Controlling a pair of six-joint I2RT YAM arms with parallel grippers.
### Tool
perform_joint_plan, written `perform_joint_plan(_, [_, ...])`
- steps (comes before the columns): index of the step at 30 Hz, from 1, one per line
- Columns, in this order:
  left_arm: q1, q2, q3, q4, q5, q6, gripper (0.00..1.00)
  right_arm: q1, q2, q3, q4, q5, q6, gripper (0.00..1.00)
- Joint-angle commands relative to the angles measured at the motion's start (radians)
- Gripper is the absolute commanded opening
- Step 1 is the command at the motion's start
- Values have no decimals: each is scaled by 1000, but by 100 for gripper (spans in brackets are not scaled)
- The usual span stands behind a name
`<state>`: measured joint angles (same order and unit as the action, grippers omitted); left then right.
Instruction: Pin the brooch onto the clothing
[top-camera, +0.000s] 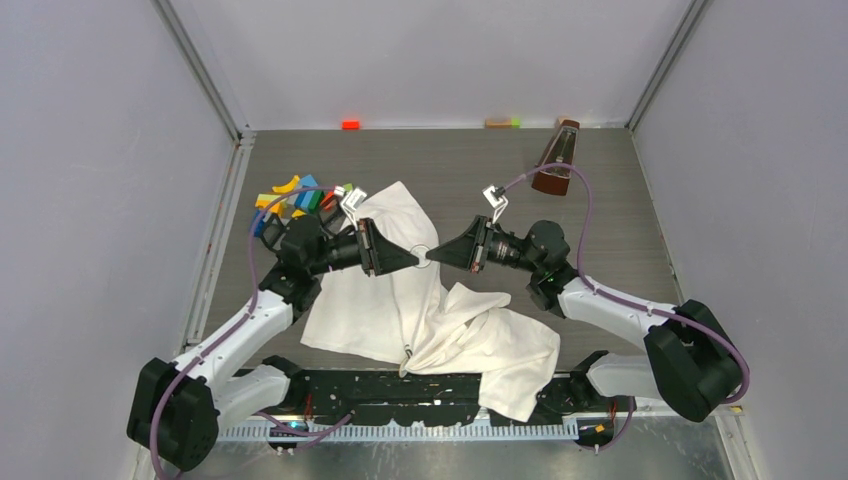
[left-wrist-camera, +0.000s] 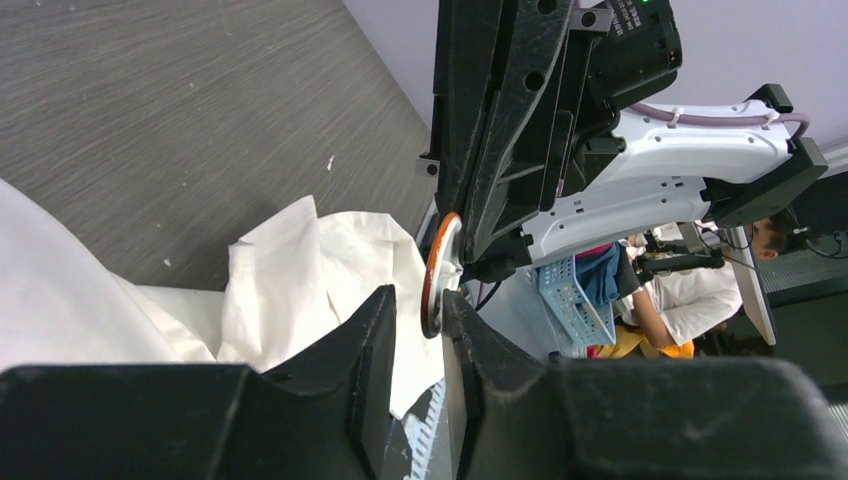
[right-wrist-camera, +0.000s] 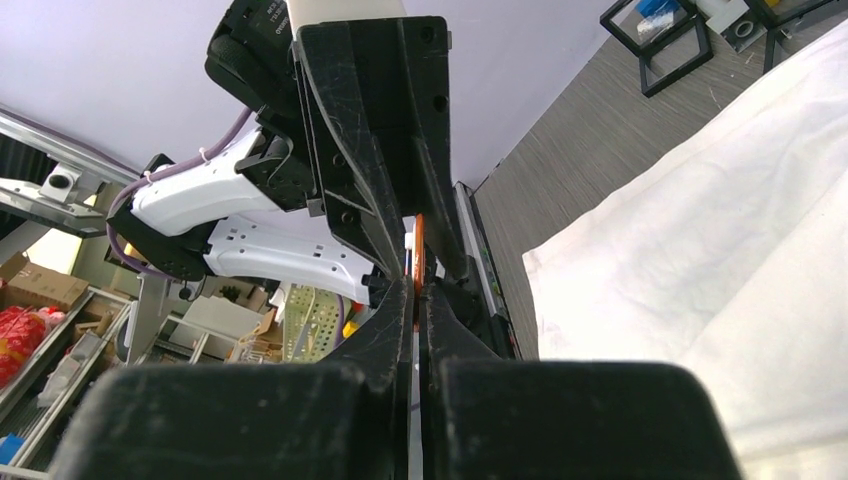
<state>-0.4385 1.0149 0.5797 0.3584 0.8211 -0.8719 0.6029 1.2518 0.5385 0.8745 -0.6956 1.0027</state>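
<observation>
Small round orange-rimmed brooch (left-wrist-camera: 441, 262): likely light, rigid, slippery; my right pincer (right-wrist-camera: 417, 285) pinches its rim, my left pincer (left-wrist-camera: 418, 300) straddles the opposite edge, grip uncertain

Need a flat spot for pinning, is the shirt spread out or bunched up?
Bunched: the shirt lies in rumpled folds and ridges, not spread flat.

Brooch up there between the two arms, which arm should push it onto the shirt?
Probably the right: its pincer is shut on the brooch above the clothing. The left pincer only brackets the rim, a gap showing.
</observation>
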Motion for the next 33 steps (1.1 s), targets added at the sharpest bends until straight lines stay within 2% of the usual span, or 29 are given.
perform_joint_plan(1, [-3, 5, -5, 94, 35, -24, 21, 1, -25, 33, 19, -20, -11, 1])
perform_joint_plan(7, [-3, 7, -15, 107, 43, -24, 0, 1, -25, 35, 18, -23, -11, 1])
perform_joint_plan(9, [-3, 5, -18, 112, 47, -24, 0, 1, -23, 35, 17, -25, -12, 2])
perform_joint_plan(13, [-3, -1, -25, 114, 46, -18, 0, 1, -21, 30, 32, -26, -8, 25])
perform_joint_plan(17, [-3, -5, -29, 114, 45, -16, 0, 1, -25, 29, 38, -33, -5, 33])
perform_joint_plan(33, [-3, -8, -20, 117, 53, -17, 0, 10, 62, 56, 31, -67, 4, 32])
